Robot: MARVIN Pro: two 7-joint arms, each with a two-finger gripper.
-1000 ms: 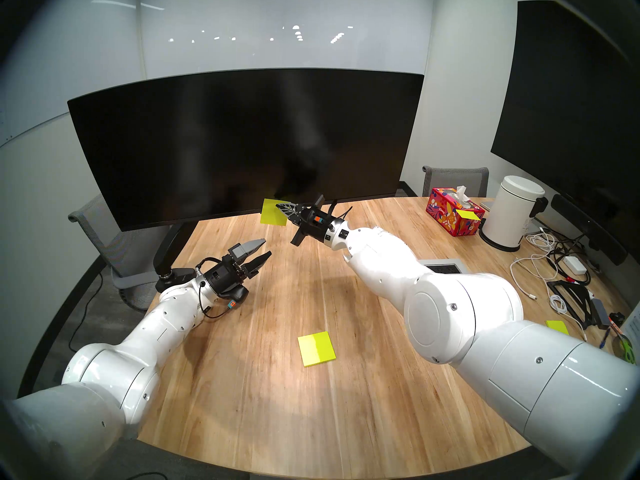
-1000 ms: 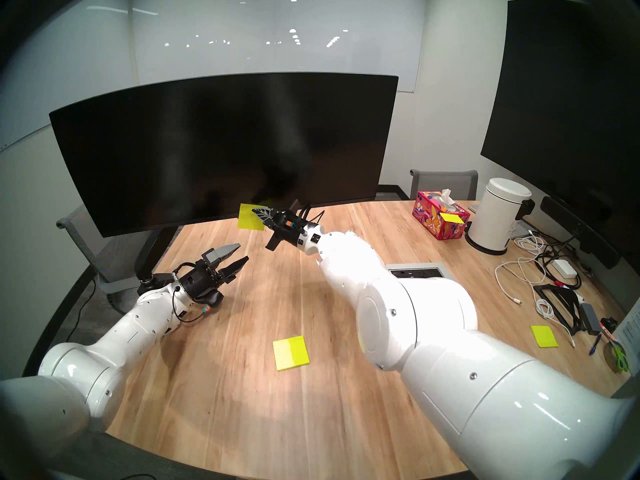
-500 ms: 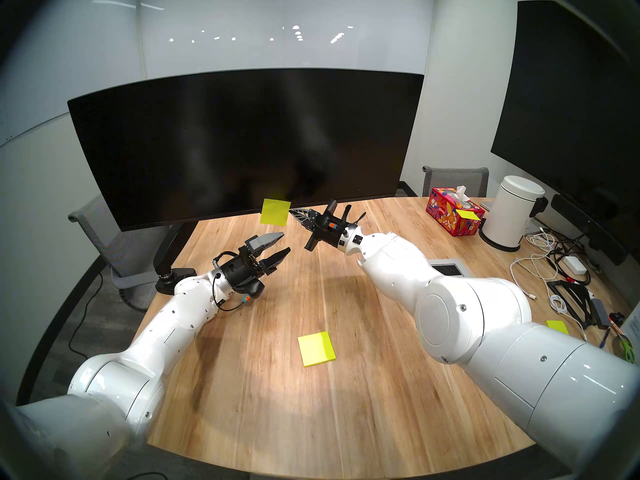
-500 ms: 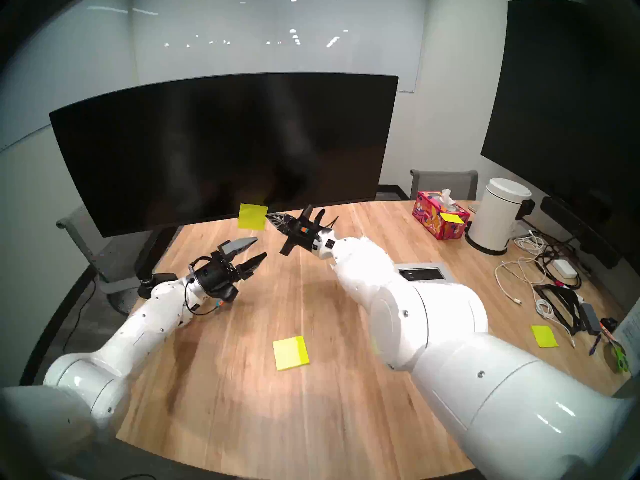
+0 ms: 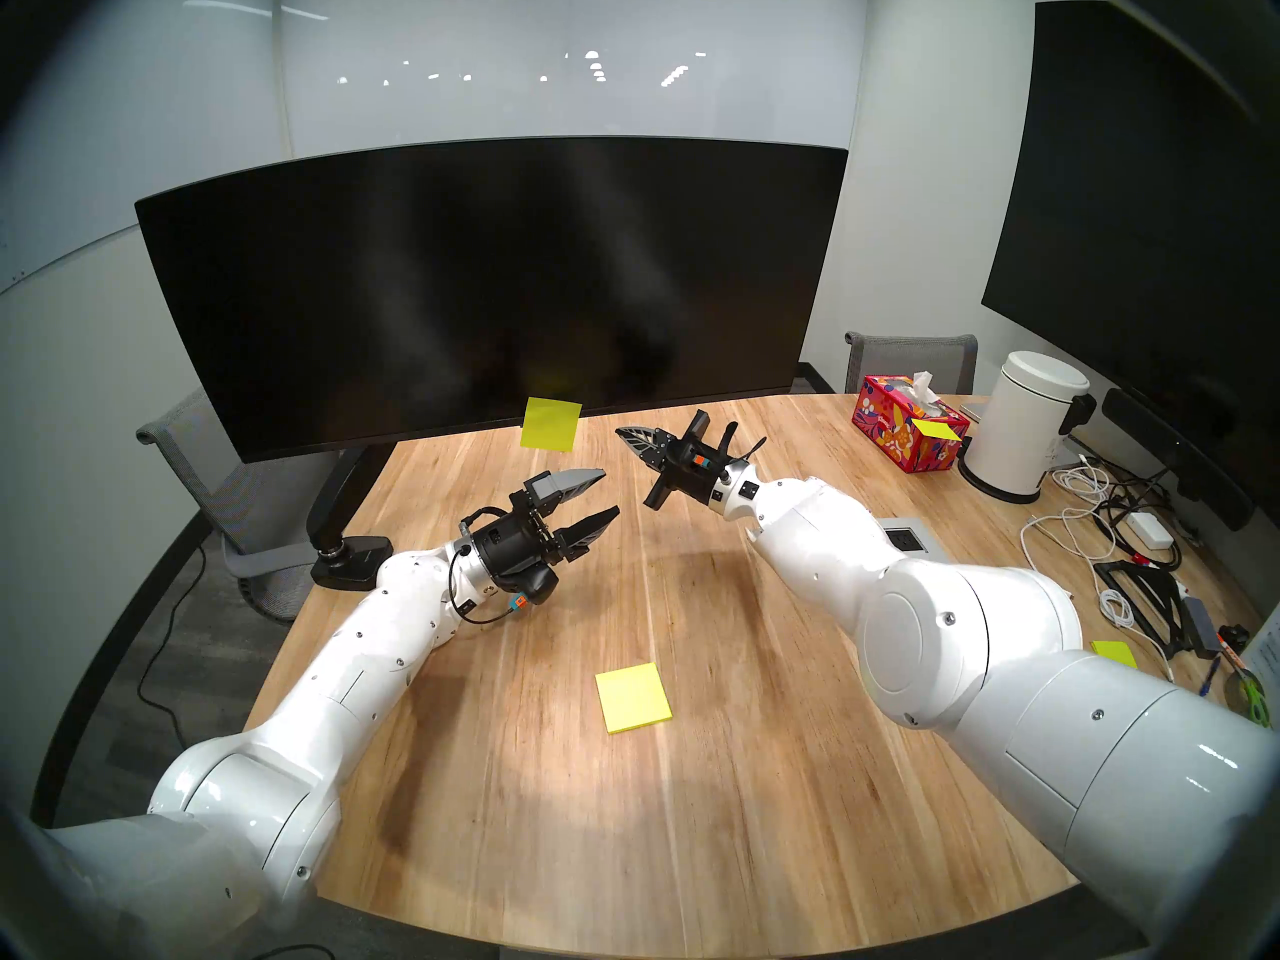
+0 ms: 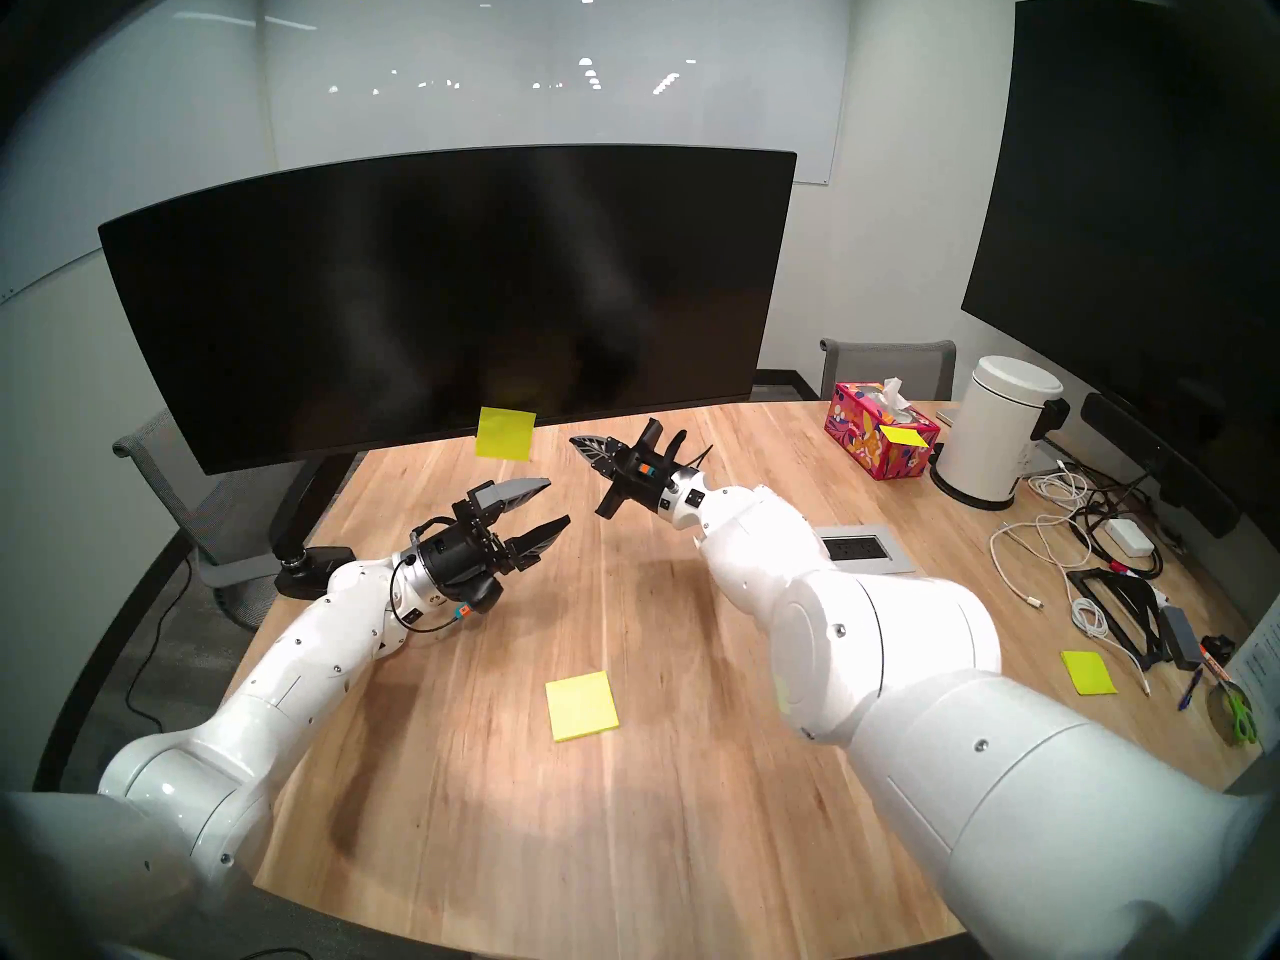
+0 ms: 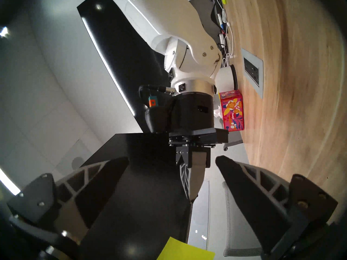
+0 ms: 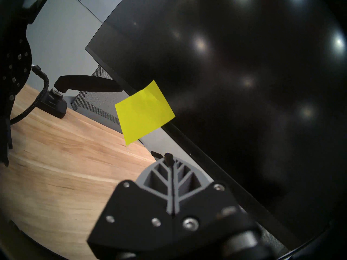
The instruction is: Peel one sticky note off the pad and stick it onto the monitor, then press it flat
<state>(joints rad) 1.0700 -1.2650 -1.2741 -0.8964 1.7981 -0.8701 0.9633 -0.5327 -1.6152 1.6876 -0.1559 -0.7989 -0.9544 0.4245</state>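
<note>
Note (image 5: 550,422) hanging from monitor (image 5: 485,280) bottom edge, lower part overhanging below the bezel, touched by nothing. Right of note, right gripper (image 5: 623,433) hovering clenched, empty, open air between. Below note, left gripper (image 5: 601,496) gaping wide, empty. Pad (image 5: 633,697) lying on table (image 5: 692,834), well apart.

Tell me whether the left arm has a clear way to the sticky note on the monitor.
Probably yes. The left pincer stands open, below and right of the sticky note on the monitor, with nothing between them; the shut right pincer sits off to the right.
</note>
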